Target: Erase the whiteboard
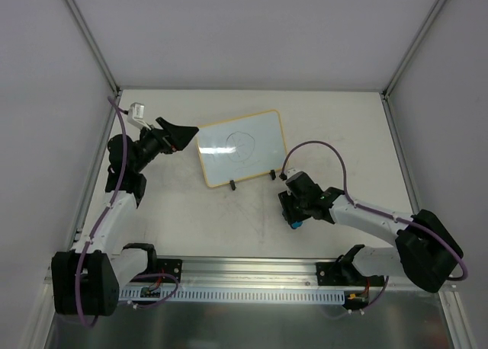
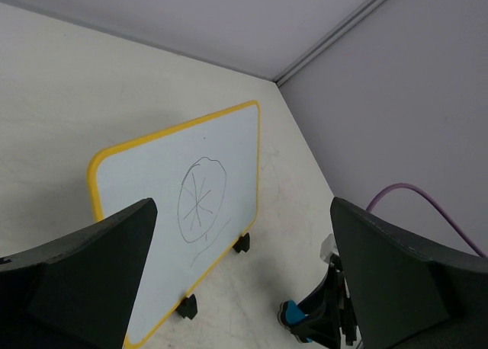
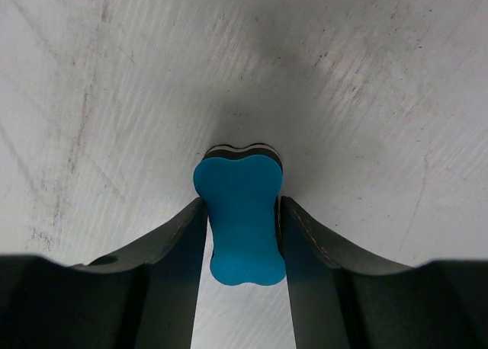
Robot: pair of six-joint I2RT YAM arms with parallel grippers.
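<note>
Nearest the arm bases, the right gripper [image 3: 241,203] is pressed onto the waist of a blue eraser [image 3: 240,231], one finger on each side. The block's far end, with its dark pad layers, points down at the table [image 3: 114,97]. It looks to be touching the surface or just off it; I cannot tell which.

Beyond it and to its left stands the whiteboard [image 1: 259,132], propped on two black clip feet [image 1: 232,185] and leaning back, so its face tips upward. Its long axis runs roughly left to right, with the right end a little farther away. The right-hand foot is near the right gripper but apart from it. A scribble [image 1: 239,145], a rough circle with crossing strokes, sits near the middle of the face.

At about the same depth, by the board's left short edge, the left gripper [image 1: 183,134] is spread wide and holds nothing. Its fingers [image 2: 84,280] frame the board in the wrist view. Whether a fingertip touches the yellow frame I cannot tell.

The right arm has the tool, so I judge the wiping falls to it. The eraser would need lifting, carrying away and leftward to the scribble, and turning pad-first against the tilted face. The left gripper seems placed to steady the frame against that push.
</note>
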